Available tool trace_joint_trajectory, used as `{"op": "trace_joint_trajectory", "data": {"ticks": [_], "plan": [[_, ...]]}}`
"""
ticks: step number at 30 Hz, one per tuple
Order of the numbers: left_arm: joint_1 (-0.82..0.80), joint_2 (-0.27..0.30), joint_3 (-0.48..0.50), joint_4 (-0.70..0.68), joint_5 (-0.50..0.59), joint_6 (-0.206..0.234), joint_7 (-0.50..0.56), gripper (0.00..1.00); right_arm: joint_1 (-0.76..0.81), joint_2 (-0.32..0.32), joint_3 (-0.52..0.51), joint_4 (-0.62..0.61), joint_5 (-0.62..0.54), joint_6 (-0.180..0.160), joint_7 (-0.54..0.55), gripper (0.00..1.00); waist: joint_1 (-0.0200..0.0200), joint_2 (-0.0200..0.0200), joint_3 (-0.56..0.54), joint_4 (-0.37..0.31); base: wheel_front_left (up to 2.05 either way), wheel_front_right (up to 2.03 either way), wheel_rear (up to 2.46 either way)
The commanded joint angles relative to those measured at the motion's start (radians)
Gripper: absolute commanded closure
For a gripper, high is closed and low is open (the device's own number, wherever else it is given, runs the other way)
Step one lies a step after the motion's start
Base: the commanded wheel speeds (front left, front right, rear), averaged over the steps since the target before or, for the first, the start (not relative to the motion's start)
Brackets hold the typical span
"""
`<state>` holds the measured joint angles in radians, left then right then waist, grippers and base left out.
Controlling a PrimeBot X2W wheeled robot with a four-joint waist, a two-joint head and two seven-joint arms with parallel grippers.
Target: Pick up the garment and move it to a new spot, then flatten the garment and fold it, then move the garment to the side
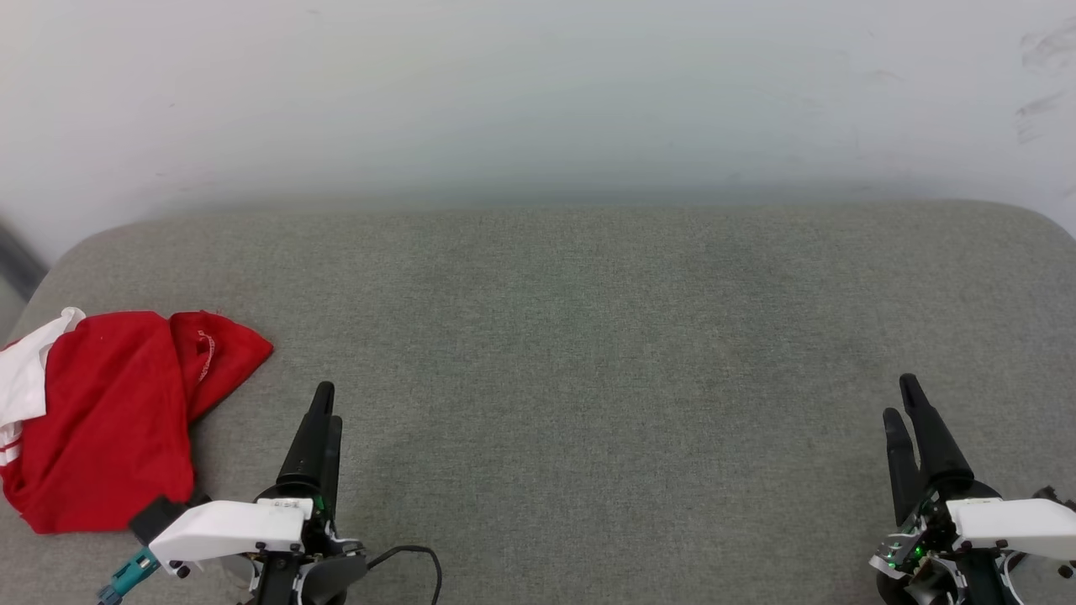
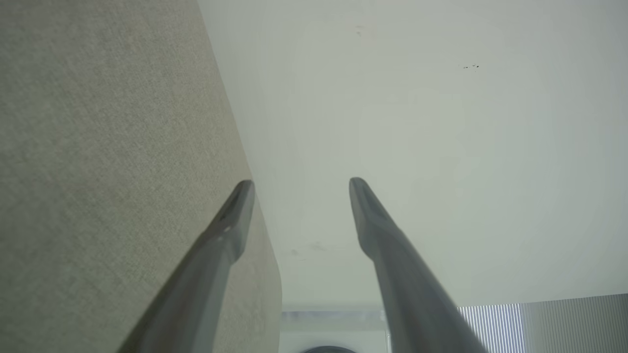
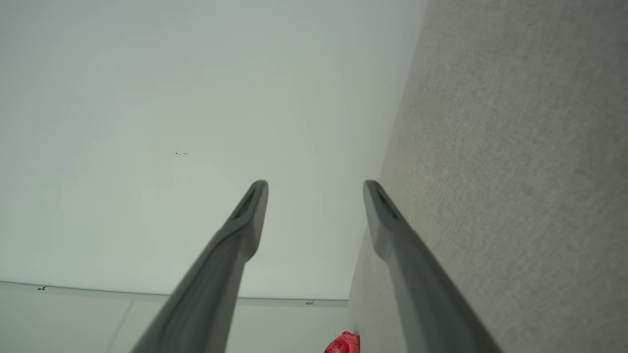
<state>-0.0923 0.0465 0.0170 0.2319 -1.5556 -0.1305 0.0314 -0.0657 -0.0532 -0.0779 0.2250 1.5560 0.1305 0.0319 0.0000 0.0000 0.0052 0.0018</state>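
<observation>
The garment [image 1: 109,412], red with a white sleeve at its left edge, lies crumpled in a heap at the near left of the grey cushioned surface [image 1: 588,336]. My left gripper [image 1: 326,403] hovers just right of the heap, apart from it, turned edge-on in the head view; its wrist view shows the left gripper [image 2: 300,189] open and empty. My right gripper [image 1: 901,399] stands at the near right, far from the garment. Its own view shows the right gripper [image 3: 315,189] open with nothing between the fingers, and a red scrap of the garment [image 3: 343,343] at the bottom edge.
A pale wall [image 1: 538,92] rises behind the grey surface. The surface has rounded far corners and a wide stretch between the two grippers. A dark cable [image 1: 416,559] loops beside the left wrist.
</observation>
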Motion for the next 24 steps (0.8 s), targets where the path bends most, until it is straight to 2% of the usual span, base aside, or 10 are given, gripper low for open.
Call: {"op": "trace_joint_trajectory", "data": {"ticks": [1, 9, 24], "plan": [[-0.035, 0.002, -0.013, -0.027, 0.046, 0.0, -0.013, 0.0, -0.025, -0.015, 0.01, -0.031, -0.037, 0.0, -0.016, 0.0, 0.0, 0.0, 0.0, 0.0, 0.0, 0.0, 0.0], [-0.038, 0.003, -0.033, -0.037, 0.147, 0.0, -0.042, 0.0, -0.029, -0.028, 0.028, -0.062, -0.182, 0.0, -0.045, 0.0, 0.0, 0.0, -0.001, 0.001, 0.0, 0.0, 0.0], [-0.057, 0.003, -0.082, -0.039, 0.489, 0.008, -0.098, 0.0, -0.029, -0.056, 0.071, -0.097, -0.546, 0.0, -0.099, 0.0, 0.0, 0.0, -0.003, 0.003, 0.0, 0.0, 0.0]]}}
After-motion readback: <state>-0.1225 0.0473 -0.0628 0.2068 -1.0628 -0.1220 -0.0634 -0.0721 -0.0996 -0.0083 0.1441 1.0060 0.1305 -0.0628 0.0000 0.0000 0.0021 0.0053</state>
